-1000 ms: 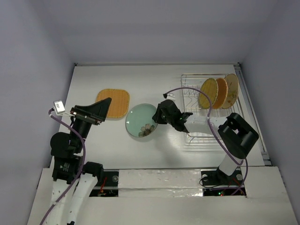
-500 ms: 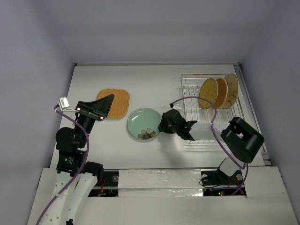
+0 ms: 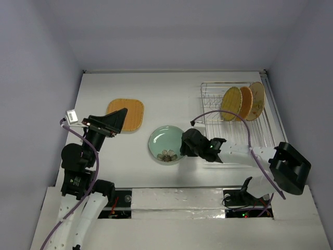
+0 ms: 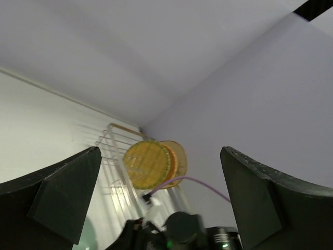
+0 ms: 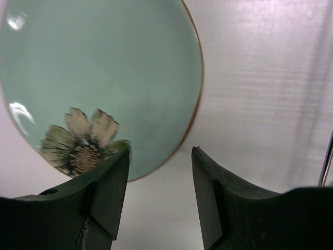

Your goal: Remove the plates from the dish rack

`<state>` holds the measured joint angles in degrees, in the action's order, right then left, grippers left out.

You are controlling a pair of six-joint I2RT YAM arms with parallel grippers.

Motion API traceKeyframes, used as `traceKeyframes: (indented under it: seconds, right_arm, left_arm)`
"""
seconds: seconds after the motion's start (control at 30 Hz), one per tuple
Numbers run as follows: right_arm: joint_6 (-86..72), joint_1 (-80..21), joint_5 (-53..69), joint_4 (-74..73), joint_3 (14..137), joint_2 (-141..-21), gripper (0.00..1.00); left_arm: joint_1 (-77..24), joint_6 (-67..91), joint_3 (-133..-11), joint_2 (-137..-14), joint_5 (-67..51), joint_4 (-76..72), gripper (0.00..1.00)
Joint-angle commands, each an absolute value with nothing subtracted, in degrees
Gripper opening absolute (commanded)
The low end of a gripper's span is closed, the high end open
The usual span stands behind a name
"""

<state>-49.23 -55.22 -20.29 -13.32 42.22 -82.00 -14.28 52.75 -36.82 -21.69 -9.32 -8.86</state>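
Observation:
The pale green flower plate lies flat on the table, filling the upper left of the right wrist view. My right gripper sits low at its right rim, open. One finger reaches over the rim and the other stands off it over bare table, neither pressing on it. A rounded-square orange plate lies at the left. Three plates, mustard, orange and beige, stand in the wire dish rack. My left gripper is raised, wide open and empty, facing the rack and its plates.
A purple cable from the right arm arcs over the rack's front left part. The right arm's elbow hangs past the table's near right corner. Walls close the table at the back and both sides.
My right gripper carried the green plate toward the near edge, set it flat and opened its jaws off it. The left arm shifted only slightly and stayed open.

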Motion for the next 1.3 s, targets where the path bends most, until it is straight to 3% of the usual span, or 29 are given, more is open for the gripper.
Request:
traceKeyframes:
  seconds: [0.0, 0.17, 0.3, 0.33, 0.37, 0.43, 0.47, 0.5, 0.57, 0.73, 0.77, 0.8, 0.83, 0.9, 1.07, 1.27]
  right_arm:
    - [-46.68, -55.55, -24.35, -17.07, 47.90, -79.45, 0.57]
    - [-45.00, -56.07, -23.29, -16.08, 51.50, -85.42, 0.57]
    - [-44.74, -56.07, -24.96, -16.87, 51.51, -81.94, 0.57]
    - [-44.13, -56.07, -26.61, -17.48, 51.76, -80.44, 0.57]
    - [-43.86, -56.07, -28.11, -18.45, 52.29, -78.94, 0.53]
    - [-42.64, -56.07, -34.15, -22.31, 55.00, -74.11, 0.26]
    - [-42.10, -55.29, -36.02, -23.80, 56.06, -72.53, 0.10]
    - [-41.14, -54.33, -39.69, -26.86, 57.03, -69.29, 0.00]
    - [-39.39, -48.38, -41.48, -28.82, 58.35, -65.41, 0.00]
    - [-29.46, -28.86, -34.57, -25.05, 57.39, -55.82, 0.00]
    - [-28.40, -26.13, -34.02, -25.14, 57.91, -55.64, 0.05]
    - [-27.34, -21.58, -33.58, -23.92, 58.53, -55.81, 0.33]
    - [-25.51, -19.27, -30.62, -23.21, 58.80, -56.25, 0.50]
    - [-24.70, -14.53, -28.22, -22.59, 60.72, -59.22, 0.67]
    - [-22.41, -8.88, -22.07, -21.27, 63.63, -67.05, 0.66]
    - [-21.00, -4.93, -17.67, -18.72, 66.35, -76.01, 0.54]
  left_arm:
    - [-14.59, 45.28, -40.16, -20.92, -7.21, -2.58, 0.99]
    - [-14.59, 33.87, -42.53, -19.43, -3.09, 6.93, 0.99]
    - [-14.59, 27.17, -43.16, -18.02, -1.15, 15.01, 0.97]
    - [-14.59, 26.46, -42.72, -17.76, -1.14, 15.46, 0.90]
    - [-14.59, 25.76, -41.32, -17.41, -2.10, 15.82, 0.72]
    - [-14.59, 25.93, -39.91, -16.53, -3.07, 15.39, 0.48]
    - [-14.59, 25.67, -39.99, -16.44, -5.34, 14.95, 0.26]
    - [-14.59, 24.97, -40.25, -16.87, -6.14, 14.16, 0.19]
    - [-14.59, 24.87, -40.43, -17.40, -5.81, 13.98, 0.01]
    - [-14.59, 24.00, -39.99, -20.47, -5.97, 13.62, 0.00]
    - [-14.59, 23.99, -39.73, -20.74, -6.24, 13.54, 0.01]
    - [-14.59, 24.08, -39.55, -20.92, -6.33, 13.27, 0.07]
    - [-14.59, 24.08, -39.38, -20.92, -6.59, 13.18, 0.13]
    - [-14.59, 24.08, -39.03, -20.40, -7.21, 12.75, 0.25]
    - [-14.59, 24.26, -38.58, -19.34, -7.73, 12.66, 0.37]
    - [-14.59, 24.43, -38.41, -18.46, -7.91, 12.57, 0.39]
